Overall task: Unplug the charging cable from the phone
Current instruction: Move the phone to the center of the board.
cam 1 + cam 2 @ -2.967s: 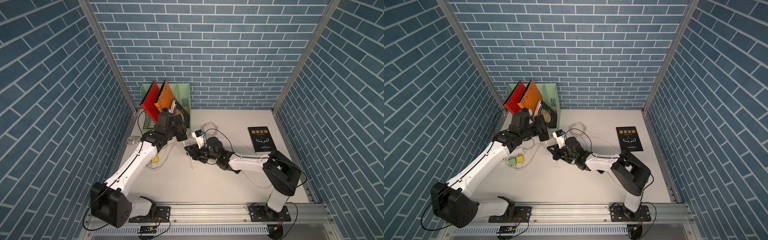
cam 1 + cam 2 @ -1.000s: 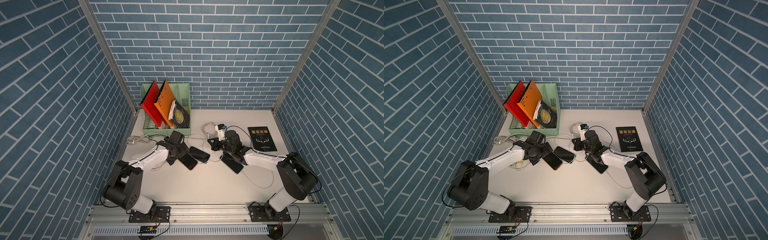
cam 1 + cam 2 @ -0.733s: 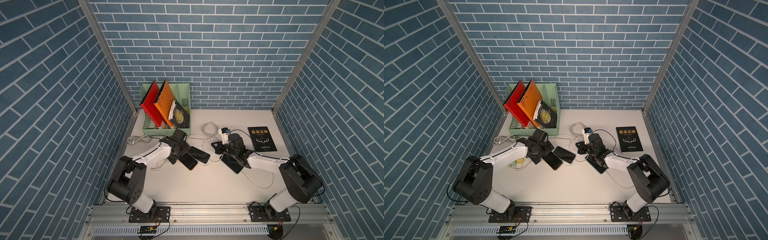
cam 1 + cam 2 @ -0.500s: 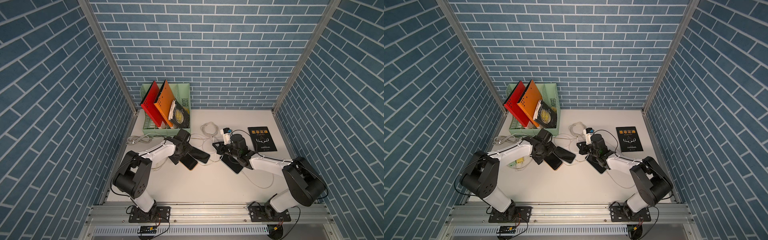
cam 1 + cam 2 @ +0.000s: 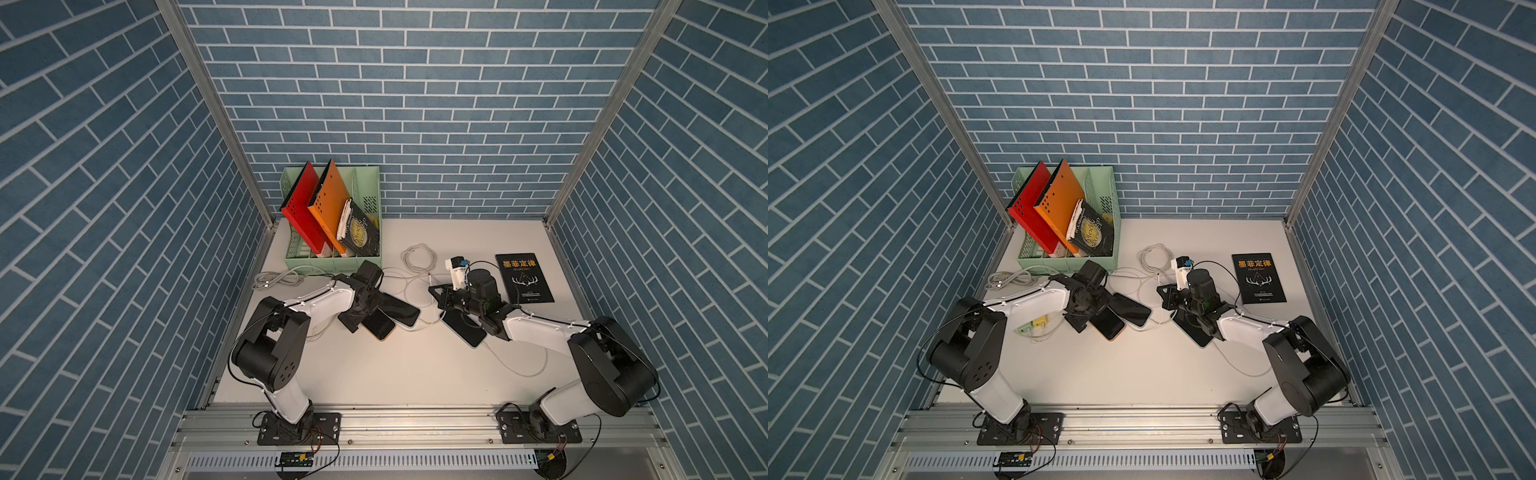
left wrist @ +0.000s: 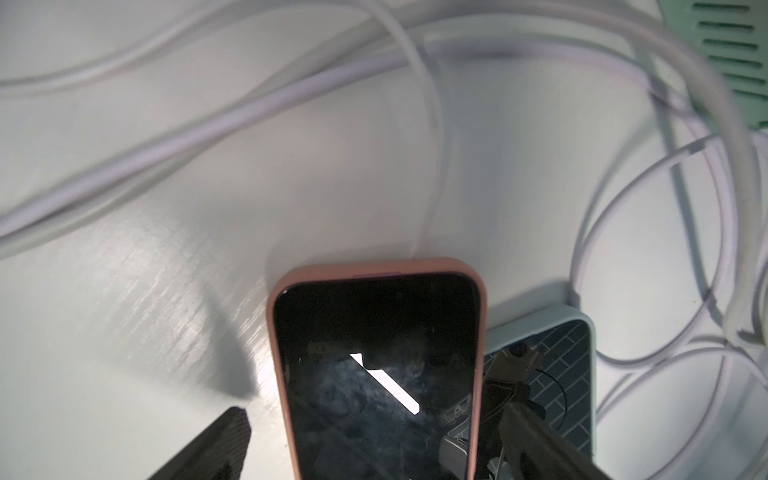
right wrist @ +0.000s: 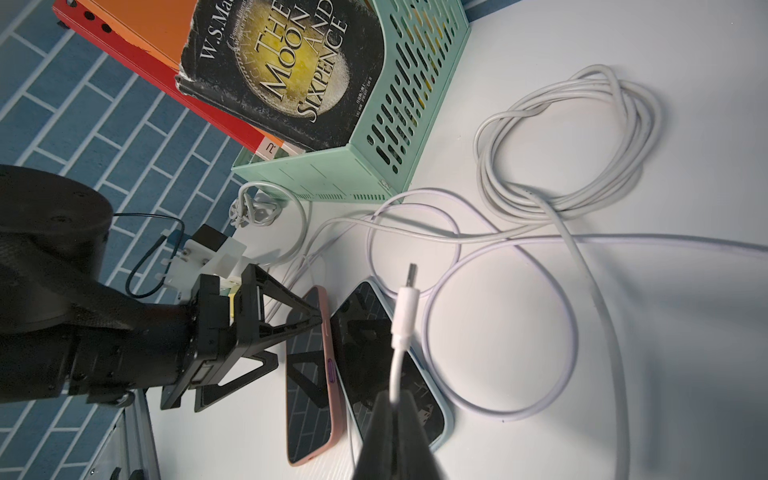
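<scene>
Three phones lay there: a pink-cased phone [image 6: 376,374], a pale-blue-cased phone [image 7: 390,361] and a black phone [image 5: 463,330], among several white cables. The tabletop [image 5: 374,374] was white, the walls [image 5: 415,104] blue brick. The right gripper [image 7: 392,405] pinched the charging cable [image 7: 406,307], its plug free beyond the fingertips. The left gripper [image 6: 374,415] straddled the pink-cased phone, spread wide.

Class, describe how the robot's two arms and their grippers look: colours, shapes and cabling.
The left arm and right arm match: white link shells between bulky, rounded black joints, with thin black cables looping alongside. The left gripper and right gripper are black, with open triangular truss fingers; a small white camera mount sits at each wrist.
</scene>
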`<move>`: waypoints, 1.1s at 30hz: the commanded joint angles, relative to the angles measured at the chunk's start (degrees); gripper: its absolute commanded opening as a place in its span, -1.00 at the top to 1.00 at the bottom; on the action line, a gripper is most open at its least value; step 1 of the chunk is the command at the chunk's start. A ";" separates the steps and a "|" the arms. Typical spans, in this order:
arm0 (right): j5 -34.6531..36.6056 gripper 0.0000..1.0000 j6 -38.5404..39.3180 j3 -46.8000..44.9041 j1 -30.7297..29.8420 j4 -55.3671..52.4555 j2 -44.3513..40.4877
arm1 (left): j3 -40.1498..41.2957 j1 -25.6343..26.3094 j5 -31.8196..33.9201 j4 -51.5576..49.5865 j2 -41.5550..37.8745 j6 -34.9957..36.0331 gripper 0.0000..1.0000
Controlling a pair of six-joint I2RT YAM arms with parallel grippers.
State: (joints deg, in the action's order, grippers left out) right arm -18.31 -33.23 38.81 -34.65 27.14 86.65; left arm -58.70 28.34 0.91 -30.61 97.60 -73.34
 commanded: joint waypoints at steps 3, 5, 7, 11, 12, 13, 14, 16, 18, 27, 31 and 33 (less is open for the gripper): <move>-0.95 1.00 -1.31 -0.91 0.67 1.60 -1.42 | -1.48 0.65 1.79 -2.39 2.56 -0.53 -1.00; -0.94 1.00 -1.39 -0.97 0.93 1.75 -1.51 | -1.49 0.75 2.07 -2.92 2.83 -0.93 -1.00; -0.95 1.00 -1.56 -1.22 1.13 2.13 -1.60 | -1.34 0.75 2.04 -2.73 3.15 -1.14 -1.00; -0.94 1.00 -1.94 -1.70 1.34 2.67 -1.51 | -1.24 0.81 1.66 -2.06 3.83 -1.28 -1.00; -1.01 1.00 -2.12 -1.78 1.34 2.86 -1.48 | -1.31 0.83 1.57 -2.00 4.14 -1.28 -1.00; -1.10 1.00 -2.30 -1.87 1.42 3.01 -1.45 | -1.30 0.79 1.49 -2.00 4.36 -1.20 -0.99; -1.19 1.00 -2.42 -1.90 1.55 3.21 -1.49 | -1.20 0.81 1.42 -2.07 4.55 -1.15 -1.00; -1.05 1.00 -2.55 -2.18 1.61 3.43 -1.76 | -1.20 0.83 1.38 -2.29 4.89 -1.15 -0.99; -0.94 1.00 -2.58 -2.32 1.79 3.44 -1.90 | -1.09 0.80 1.38 -2.18 5.22 -1.10 -1.00; -0.42 1.00 -2.89 -3.29 2.27 3.72 -2.80 | -0.36 0.82 1.33 -1.12 6.27 -1.27 -0.76; -0.24 1.00 -2.98 -3.71 2.38 3.77 -3.31 | 0.95 0.76 2.17 -1.11 4.81 -1.28 -0.63; -0.15 1.00 -3.02 -3.82 2.40 3.88 -3.48 | 1.76 0.84 2.84 -1.33 3.85 -1.13 -0.60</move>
State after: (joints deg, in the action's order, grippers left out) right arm -18.74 -35.35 35.59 -32.62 29.56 84.62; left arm -59.94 28.80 2.98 -30.57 100.36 -74.19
